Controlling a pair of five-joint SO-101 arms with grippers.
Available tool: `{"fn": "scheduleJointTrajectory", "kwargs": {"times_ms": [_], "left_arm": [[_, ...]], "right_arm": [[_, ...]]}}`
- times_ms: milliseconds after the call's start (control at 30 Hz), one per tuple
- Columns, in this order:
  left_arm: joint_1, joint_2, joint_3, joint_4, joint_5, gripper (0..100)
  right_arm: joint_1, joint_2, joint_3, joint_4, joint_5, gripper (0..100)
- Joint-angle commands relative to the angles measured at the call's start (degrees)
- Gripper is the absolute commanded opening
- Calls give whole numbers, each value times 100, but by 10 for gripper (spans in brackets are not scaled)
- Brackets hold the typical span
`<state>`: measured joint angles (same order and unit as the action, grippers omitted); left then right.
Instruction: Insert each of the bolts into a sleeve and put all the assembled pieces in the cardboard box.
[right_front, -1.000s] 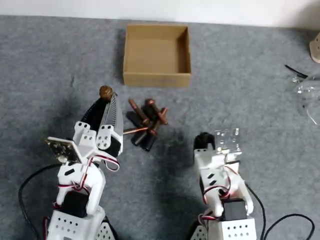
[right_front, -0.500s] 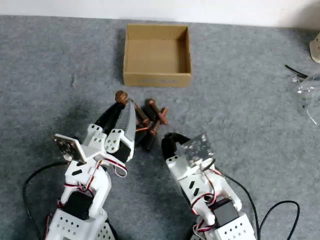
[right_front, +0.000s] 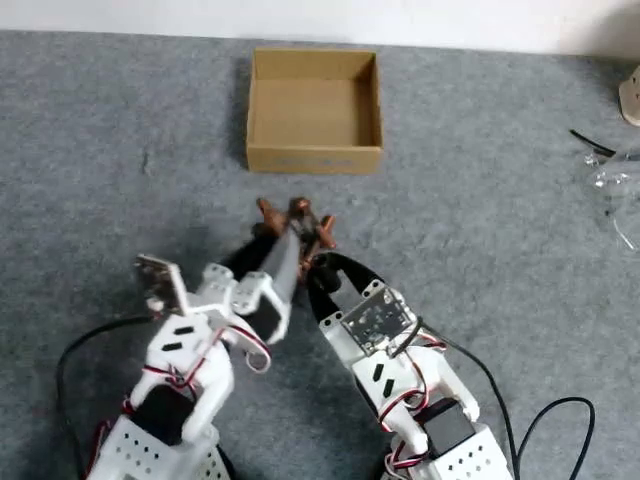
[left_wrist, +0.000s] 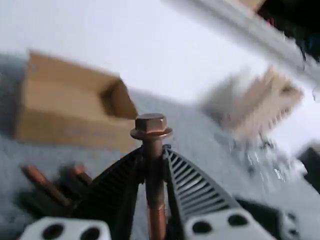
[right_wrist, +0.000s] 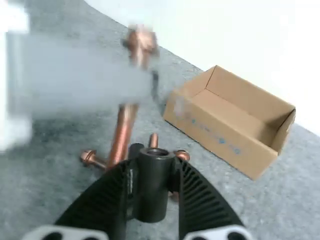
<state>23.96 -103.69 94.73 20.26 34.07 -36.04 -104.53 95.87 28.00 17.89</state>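
- Both arms have swung inward since a second ago, and the left gripper (left_wrist: 153, 152) and right gripper (right_wrist: 152, 167) now meet over the pile (right_front: 320, 228) of copper bolts and black sleeves.
- The left's ribbed jaws pinch a flanged hex bolt (left_wrist: 151, 131) by its shank, head up.
- The right's clamp a black tubular sleeve (right_wrist: 150, 192), bore upward.
- The cardboard box (right_front: 313, 158) sits beyond the pile on nubby grey carpet (right_front: 500, 200).

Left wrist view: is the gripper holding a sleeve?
No, the left gripper is shut on a copper bolt, hex head sticking out past the fingertips.

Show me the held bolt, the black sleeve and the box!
bolt (left_wrist: 151, 126): left wrist view, on its hex head.
sleeve (right_wrist: 151, 186): right wrist view, on its black side.
cardboard box (right_front: 313, 159): high view, on its front wall.
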Motion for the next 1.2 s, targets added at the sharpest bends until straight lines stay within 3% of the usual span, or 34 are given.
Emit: {"fn": "scheduleJointTrajectory", "kwargs": {"times_ms": [0,267,767,1167], "left_arm": [[391,-84,-488,193,0,6],[66,-84,-462,-738,0,6],[242,-48,242,-2224,0,6],[251,-48,242,-1424,0,6]], "right_arm": [[-101,-84,576,-242,176,3],[-101,-84,576,-233,185,3],[-127,-84,576,-40,185,3],[-127,-84,576,-48,185,3]]}}
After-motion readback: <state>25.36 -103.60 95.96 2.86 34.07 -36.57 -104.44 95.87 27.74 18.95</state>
